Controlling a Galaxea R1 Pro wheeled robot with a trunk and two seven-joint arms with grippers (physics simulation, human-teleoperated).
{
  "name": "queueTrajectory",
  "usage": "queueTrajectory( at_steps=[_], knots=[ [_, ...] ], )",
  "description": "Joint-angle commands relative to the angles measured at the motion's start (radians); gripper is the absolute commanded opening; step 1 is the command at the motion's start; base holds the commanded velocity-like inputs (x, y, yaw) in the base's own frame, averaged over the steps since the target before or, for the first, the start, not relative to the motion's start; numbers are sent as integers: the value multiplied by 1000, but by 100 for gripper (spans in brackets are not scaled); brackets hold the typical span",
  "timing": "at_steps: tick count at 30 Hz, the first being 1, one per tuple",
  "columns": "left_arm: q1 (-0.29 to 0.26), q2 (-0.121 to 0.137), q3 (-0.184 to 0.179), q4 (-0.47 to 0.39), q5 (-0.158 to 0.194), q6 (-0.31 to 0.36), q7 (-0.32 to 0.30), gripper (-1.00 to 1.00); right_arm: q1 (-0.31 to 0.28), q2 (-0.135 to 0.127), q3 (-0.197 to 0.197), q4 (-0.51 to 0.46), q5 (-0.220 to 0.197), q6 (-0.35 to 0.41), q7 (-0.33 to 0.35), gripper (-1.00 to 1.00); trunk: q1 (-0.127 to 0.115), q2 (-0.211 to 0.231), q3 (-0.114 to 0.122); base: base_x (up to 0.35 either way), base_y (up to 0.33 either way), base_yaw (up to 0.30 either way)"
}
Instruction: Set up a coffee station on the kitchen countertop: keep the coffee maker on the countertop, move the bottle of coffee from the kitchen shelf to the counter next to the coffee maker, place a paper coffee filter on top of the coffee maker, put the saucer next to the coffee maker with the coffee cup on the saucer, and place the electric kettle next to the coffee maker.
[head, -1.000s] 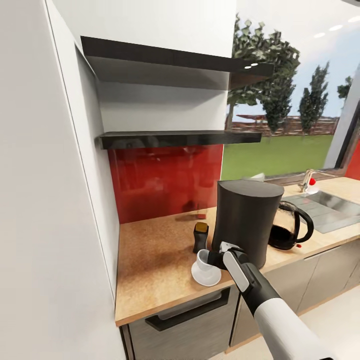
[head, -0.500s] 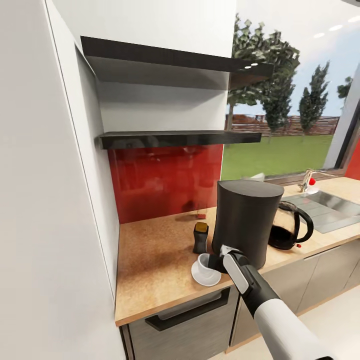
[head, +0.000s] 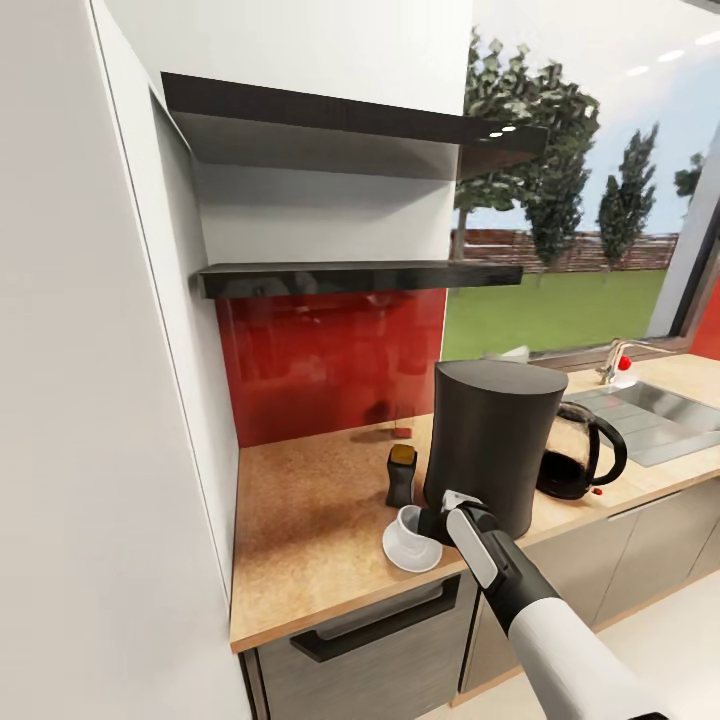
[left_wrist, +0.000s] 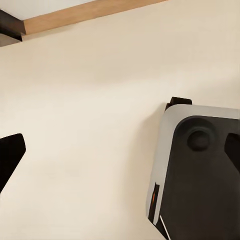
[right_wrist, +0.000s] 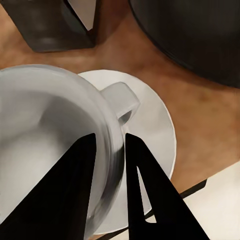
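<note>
The right gripper (right_wrist: 110, 175) is pinching the coffee cup (head: 408, 524) rim, seating it on the saucer (head: 411, 549) beside the coffee maker (head: 493, 440).

Landmark: you have the coffee maker (head: 493, 440) standing on the kitchen countertop (head: 300, 520), near its front edge.
Bottle of coffee (head: 401, 475): just left of the coffee maker, upright on the countertop.
Saucer (head: 410, 550): in front of the coffee maker and to its left, in front of the bottle, close to the counter's front edge.
Coffee cup (head: 407, 527): on the saucer; your right gripper (head: 432, 524) pinches its rim, one finger inside and one outside.
Electric kettle (head: 578, 452): just right of the coffee maker.
Sink (head: 655, 415): farther right of the coffee maker, beyond the kettle.
Shelf (head: 360, 276): on the wall above and to the left of the coffee maker.
</note>
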Motion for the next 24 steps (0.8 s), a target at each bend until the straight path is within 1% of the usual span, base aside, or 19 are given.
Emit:
queueTrajectory(
  at_steps=[1, 3, 4, 22, 23, 24],
  knots=[
    [0, 0, 9, 1, -10, -4, -1, 100, 0, 0, 2, -1, -12, 0, -7, -100, 0, -1, 0, 0, 0, 0],
    [0, 0, 9, 1, -10, -4, -1, 100, 0, -1, 2, -1, -12, 0, -7, -100, 0, -1, 0, 0, 0, 0],
    [0, 0, 9, 1, -10, -4, -1, 100, 0, -1, 2, -1, -12, 0, -7, 100, 0, -1, 0, 0, 0, 0],
    [0, 0, 9, 1, -10, -4, -1, 100, 0, 0, 1, -15, -16, 1, -7, 100, 0, -1, 0, 0, 0, 0],
    [0, 0, 9, 1, -10, -4, -1, 100, -1, 1, 1, -59, -17, 1, -7, 100, 0, -1, 0, 0, 0, 0],
    [0, 0, 9, 1, -10, -4, -1, 100, -1, 1, 1, -84, -16, 1, -7, 100, 0, -1, 0, 0, 0, 0]
  ],
)
